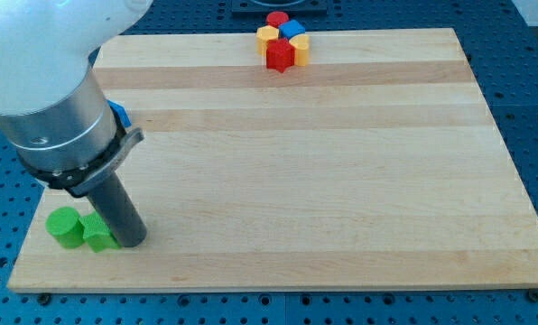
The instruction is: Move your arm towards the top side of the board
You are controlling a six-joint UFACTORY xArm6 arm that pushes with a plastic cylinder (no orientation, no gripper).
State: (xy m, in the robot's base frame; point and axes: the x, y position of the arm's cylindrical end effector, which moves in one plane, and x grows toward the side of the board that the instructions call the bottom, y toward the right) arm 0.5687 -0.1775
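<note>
My dark rod comes down at the view's bottom left and my tip (131,242) rests on the wooden board (296,181). A green block (98,234) touches the rod on its left, and a green round block (65,226) lies just left of that. A blue block (119,115) peeks out from behind the arm's grey body. At the view's top, a cluster holds a red star-like block (280,55), a red round block (275,18), a blue block (292,29), a yellow block (267,36) and another yellow block (301,49).
The large white and grey arm body (52,99) covers the board's upper left corner. A blue perforated table (531,108) surrounds the board.
</note>
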